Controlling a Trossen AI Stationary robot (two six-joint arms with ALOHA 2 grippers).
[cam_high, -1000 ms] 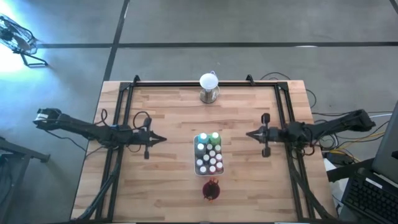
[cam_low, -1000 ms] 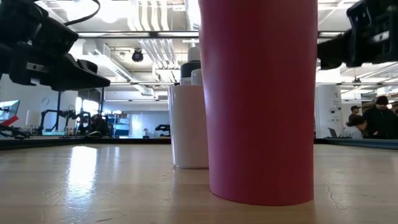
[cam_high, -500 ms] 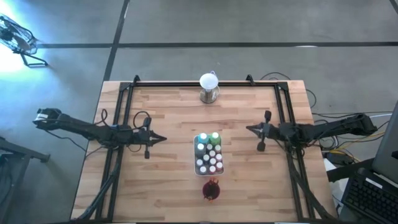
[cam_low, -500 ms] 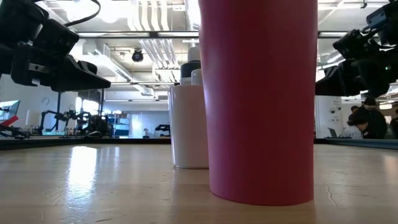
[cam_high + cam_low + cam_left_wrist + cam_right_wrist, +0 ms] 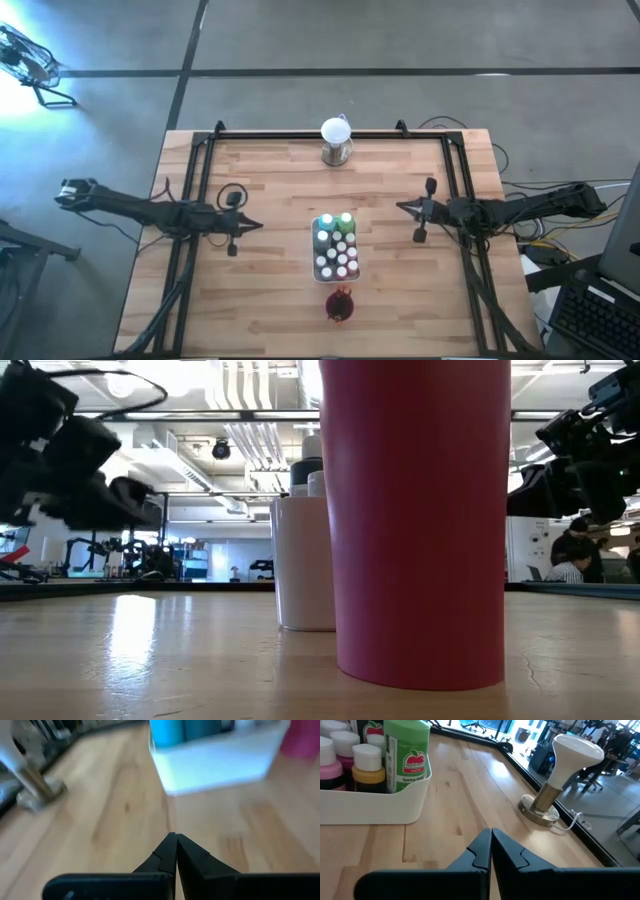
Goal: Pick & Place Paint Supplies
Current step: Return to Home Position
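Mid-table | 1 tray (image 5: 375, 810) of bottles (image 5: 338, 247) | left tool (image 5: 176, 839), right tool (image 5: 491, 833) closed

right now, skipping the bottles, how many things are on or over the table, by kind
tray: 1
cup: 1
lamp: 1
grippers: 2 (left gripper left of the tray, right gripper to its right, both with jaws shut)
total: 5
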